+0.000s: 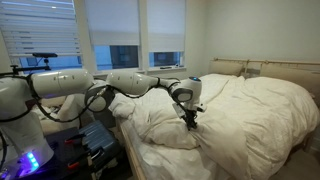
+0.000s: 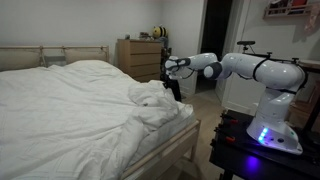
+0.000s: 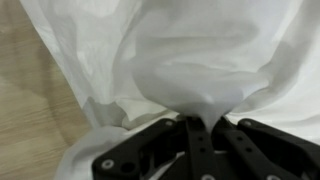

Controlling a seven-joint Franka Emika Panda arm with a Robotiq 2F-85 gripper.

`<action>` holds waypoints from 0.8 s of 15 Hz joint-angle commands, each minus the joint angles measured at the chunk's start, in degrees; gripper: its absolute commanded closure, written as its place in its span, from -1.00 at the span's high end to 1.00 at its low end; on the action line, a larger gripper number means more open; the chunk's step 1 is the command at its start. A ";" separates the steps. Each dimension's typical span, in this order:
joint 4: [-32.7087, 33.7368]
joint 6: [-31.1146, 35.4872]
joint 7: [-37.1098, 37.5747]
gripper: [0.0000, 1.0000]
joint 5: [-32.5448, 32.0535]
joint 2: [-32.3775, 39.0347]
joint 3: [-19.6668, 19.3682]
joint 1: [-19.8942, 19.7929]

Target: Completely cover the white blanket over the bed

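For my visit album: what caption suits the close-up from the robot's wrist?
The robot's fingers pinch a bunched fold of the white blanket, with wooden floor showing alongside.

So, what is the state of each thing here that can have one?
bed: mostly covered, untidy.
white blanket: wrinkled, bunched up at the corner near the robot.
gripper: shut on a fold of the white blanket.
window blinds: partly raised.
dresser: drawers shut.
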 commanded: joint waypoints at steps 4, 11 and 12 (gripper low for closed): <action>-2.05 -12.61 -3.80 -0.99 0.55 -4.25 1.46 -1.14; -0.06 -21.92 -9.13 -0.99 0.03 -7.10 1.83 -1.78; 0.29 -22.62 -9.74 -0.99 -0.09 -7.53 1.72 -1.61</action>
